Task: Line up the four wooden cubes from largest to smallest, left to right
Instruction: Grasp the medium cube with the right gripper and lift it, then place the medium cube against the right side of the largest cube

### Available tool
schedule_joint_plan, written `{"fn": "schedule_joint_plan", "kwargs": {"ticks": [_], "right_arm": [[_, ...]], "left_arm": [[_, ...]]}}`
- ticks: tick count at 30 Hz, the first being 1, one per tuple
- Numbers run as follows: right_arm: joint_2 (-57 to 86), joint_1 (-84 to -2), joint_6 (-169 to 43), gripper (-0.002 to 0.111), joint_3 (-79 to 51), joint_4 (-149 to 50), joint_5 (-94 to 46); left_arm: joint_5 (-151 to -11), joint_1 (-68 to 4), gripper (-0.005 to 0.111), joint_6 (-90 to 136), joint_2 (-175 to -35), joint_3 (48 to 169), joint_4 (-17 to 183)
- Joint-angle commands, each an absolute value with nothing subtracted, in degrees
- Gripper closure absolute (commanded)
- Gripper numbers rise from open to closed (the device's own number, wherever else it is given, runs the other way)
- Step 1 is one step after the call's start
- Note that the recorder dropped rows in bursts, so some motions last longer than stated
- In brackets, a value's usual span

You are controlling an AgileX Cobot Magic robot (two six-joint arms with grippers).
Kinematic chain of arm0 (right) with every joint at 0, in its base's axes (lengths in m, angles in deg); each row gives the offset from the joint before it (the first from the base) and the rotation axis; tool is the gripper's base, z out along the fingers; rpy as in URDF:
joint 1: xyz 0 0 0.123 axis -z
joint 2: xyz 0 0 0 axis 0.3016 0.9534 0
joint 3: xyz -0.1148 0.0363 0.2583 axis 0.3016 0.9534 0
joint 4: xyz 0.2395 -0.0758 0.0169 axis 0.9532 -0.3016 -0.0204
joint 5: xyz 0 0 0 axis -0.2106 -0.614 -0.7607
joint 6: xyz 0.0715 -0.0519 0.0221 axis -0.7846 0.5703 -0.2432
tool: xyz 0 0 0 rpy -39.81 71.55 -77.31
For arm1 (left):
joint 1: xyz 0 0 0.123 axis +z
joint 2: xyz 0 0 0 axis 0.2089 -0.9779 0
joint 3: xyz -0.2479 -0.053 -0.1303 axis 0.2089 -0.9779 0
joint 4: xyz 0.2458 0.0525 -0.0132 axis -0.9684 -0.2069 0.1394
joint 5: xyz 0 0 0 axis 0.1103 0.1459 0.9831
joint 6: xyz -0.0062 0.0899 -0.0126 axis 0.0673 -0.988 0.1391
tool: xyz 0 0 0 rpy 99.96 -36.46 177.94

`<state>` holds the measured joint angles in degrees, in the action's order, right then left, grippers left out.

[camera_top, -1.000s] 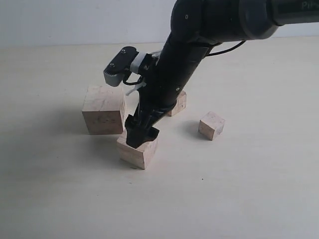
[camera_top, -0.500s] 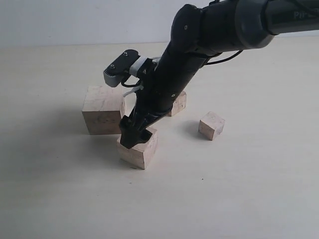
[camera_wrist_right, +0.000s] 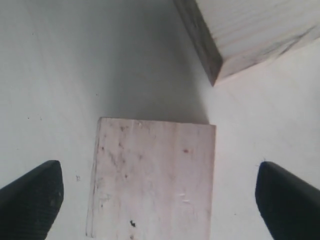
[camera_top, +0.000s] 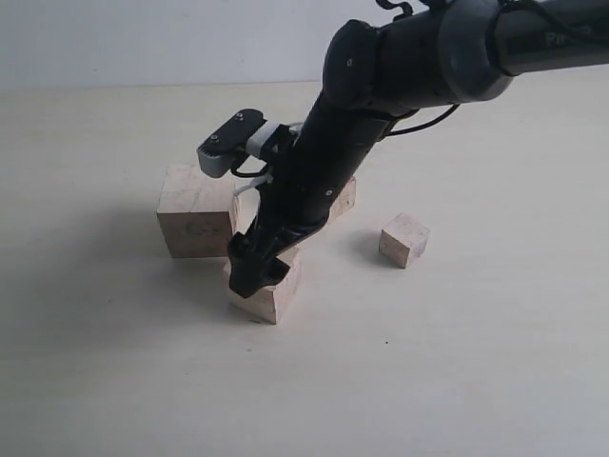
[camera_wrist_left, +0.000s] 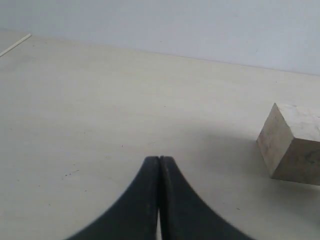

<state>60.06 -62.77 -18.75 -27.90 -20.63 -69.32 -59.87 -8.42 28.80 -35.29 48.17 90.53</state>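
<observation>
Four wooden cubes sit on the pale table. The largest (camera_top: pixel 195 211) is at the left, and the second largest (camera_top: pixel 276 293) lies in front of it to the right. The third (camera_top: pixel 343 196) is half hidden behind the arm; the smallest (camera_top: pixel 403 239) stands apart at the right. My right gripper (camera_top: pixel 255 271) is open and hangs over the second largest cube (camera_wrist_right: pixel 155 175), one finger on each side with gaps, a corner of the largest cube (camera_wrist_right: pixel 250 30) beyond. My left gripper (camera_wrist_left: pixel 159 159) is shut and empty, well above bare table, with a cube (camera_wrist_left: pixel 295 145) off to one side.
The black right arm (camera_top: pixel 381 86) slants down from the upper right, across the cubes' area. A pale wall (camera_top: pixel 143 38) bounds the table's far edge. Bare tabletop (camera_top: pixel 428 381) stretches in front of and right of the cubes.
The right gripper has moved down and slightly left over the second largest cube, still open. The cubes have not moved.
</observation>
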Motion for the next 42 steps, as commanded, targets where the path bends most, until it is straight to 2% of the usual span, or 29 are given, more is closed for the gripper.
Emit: {"fn": "schedule_joint_plan", "kwargs": {"ticks": [1,6,10,13,18,31,38,42], "right_arm": [[61.6,-62.8,-18.9,0.011,-27.6,-19.9,-70.0],[61.9,-62.8,-18.9,0.013,-27.6,-20.7,-69.3],[61.2,-62.8,-20.1,0.027,-27.6,-26.4,-69.4],[60.8,-62.8,-20.3,0.053,-27.7,-28.9,-69.3],[60.2,-62.8,-20.3,0.109,-27.7,-28.9,-69.3],[59.1,-61.1,-14.4,0.108,-32.1,-39.5,-65.9],[61.0,-54.9,3.2,0.108,-32.7,-27.4,-67.8],[63.2,-51.5,20.1,0.108,-32.7,-14.1,-72.9]], "left_arm": [[-60.3,-8.8,0.107,28.7,-35.0,48.0,90.4],[-60.3,-8.8,0.107,28.7,-35.0,48.0,90.4],[-60.3,-8.8,0.107,28.7,-35.0,48.0,90.4],[-60.3,-8.8,0.107,28.7,-35.0,48.0,90.4],[-60.3,-8.8,0.107,28.7,-35.0,48.0,90.4],[-60.3,-8.8,0.107,28.7,-35.0,48.0,90.4],[-60.3,-8.8,0.107,28.7,-35.0,48.0,90.4],[-60.3,-8.8,0.107,28.7,-35.0,48.0,90.4]]}}
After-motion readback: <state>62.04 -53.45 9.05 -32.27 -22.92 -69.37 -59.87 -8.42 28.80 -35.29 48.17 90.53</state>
